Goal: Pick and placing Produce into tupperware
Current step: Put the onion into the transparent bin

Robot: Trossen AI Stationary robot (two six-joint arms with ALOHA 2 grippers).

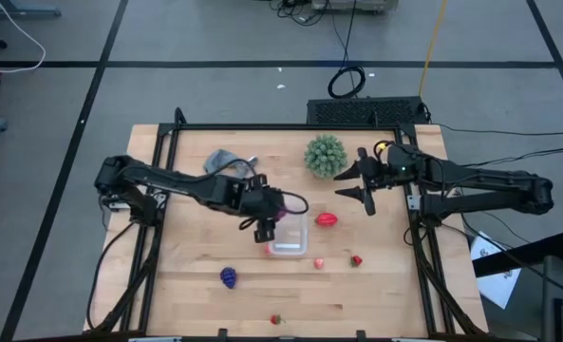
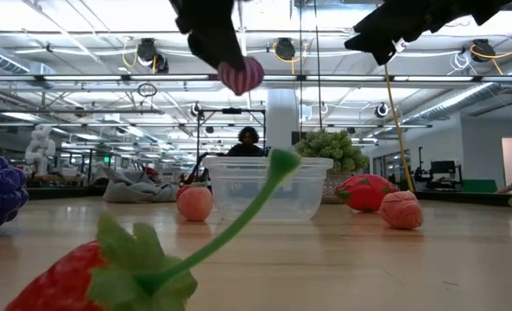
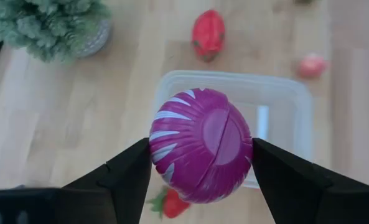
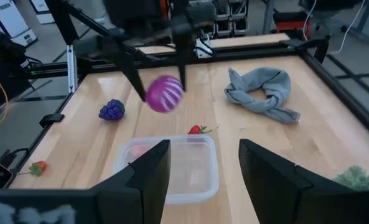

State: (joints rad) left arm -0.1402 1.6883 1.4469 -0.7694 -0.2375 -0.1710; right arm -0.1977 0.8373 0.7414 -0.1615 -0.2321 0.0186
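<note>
My left gripper (image 3: 201,155) is shut on a round magenta toy vegetable with white stripes (image 3: 200,144) and hovers over the clear rectangular tupperware (image 1: 289,239). The low view shows the magenta piece (image 2: 241,75) well above the tupperware (image 2: 268,186). My right gripper (image 1: 362,187) is open, in the air near the green plant (image 1: 326,155), touching nothing. Loose produce rests on the table: a red piece (image 1: 327,219), two small pink ones (image 1: 319,263), three strawberries (image 1: 356,259) (image 1: 276,319) and purple grapes (image 1: 228,276). My left gripper pinches the magenta vegetable between its two fingers (image 3: 131,171), one on each opposite side of its round body (image 3: 162,146). The fingers come from above, slanting down. The piece is lifted clear, above the tupperware's open top (image 3: 284,106).
A crumpled grey cloth (image 1: 226,163) lies at the far left of the table, the spiky green plant at the far middle. A dark frame rims the table (image 1: 167,142). A pink piece and a strawberry lie left of the tupperware (image 1: 196,242). A person shows far off in the room (image 2: 249,141).
</note>
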